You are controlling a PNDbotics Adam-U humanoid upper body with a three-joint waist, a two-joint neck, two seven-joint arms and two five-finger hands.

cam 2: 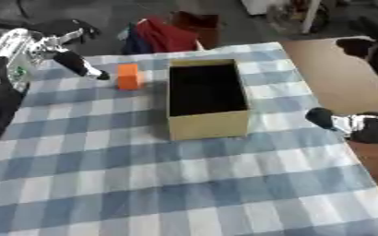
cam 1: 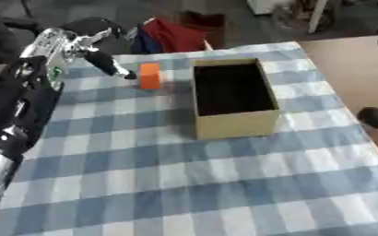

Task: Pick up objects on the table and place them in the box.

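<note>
Blue checked cloth (cam 1: 184, 184) holds the open box (cam 1: 233, 99); left hand (cam 1: 103, 60) points straight fingers beside the orange block (cam 1: 150, 76); right hand's (cam 2: 337, 120) fingers can't be told.

Right hand (cam 2: 350, 123) cut off at the frame's right edge, finger posture indeterminate; left hand (cam 1: 103, 61) motion-blurred, no contact between its fingertip and the orange block (cam 1: 150, 75); interior floor of the box (cam 1: 234, 123) lost in shadow.
</note>
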